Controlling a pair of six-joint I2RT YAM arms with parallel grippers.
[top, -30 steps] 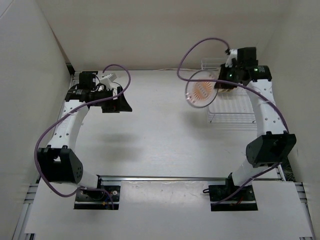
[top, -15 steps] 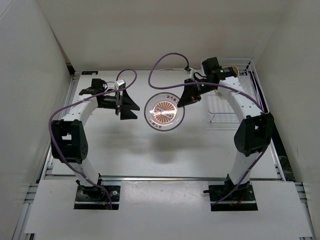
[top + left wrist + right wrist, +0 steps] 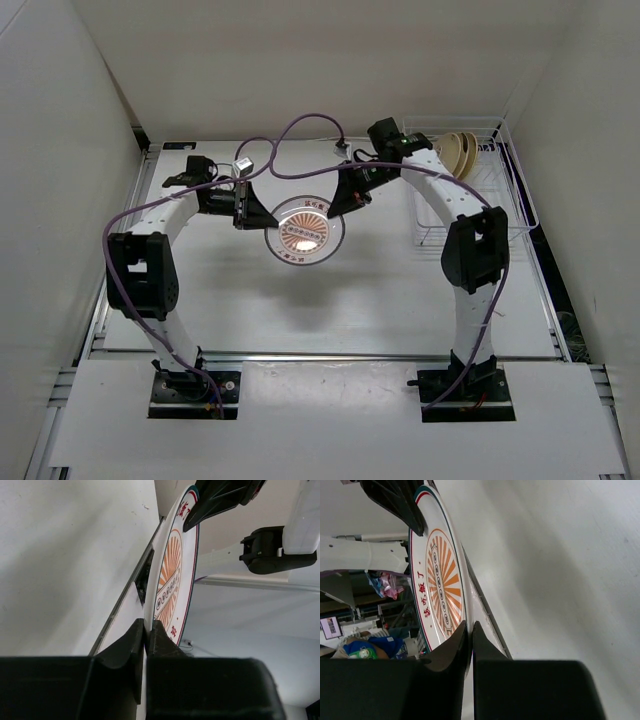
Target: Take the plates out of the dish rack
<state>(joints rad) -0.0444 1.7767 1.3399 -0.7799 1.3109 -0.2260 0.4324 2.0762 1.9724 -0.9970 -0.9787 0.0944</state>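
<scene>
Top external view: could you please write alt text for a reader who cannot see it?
The left gripper and the right gripper clamp opposite edges of the sunburst plate above the middle of the table. At the far right, the dish rack holds cream plates.

Your left arm (image 3: 163, 214) and right arm (image 3: 445, 190) are built of white links with bulky black joint housings (image 3: 140, 282), each bolted to a black base plate (image 3: 190, 392). A purple cable (image 3: 305, 117) loops along each arm. The fingers (image 3: 120, 650) are matte black wedges.
</scene>
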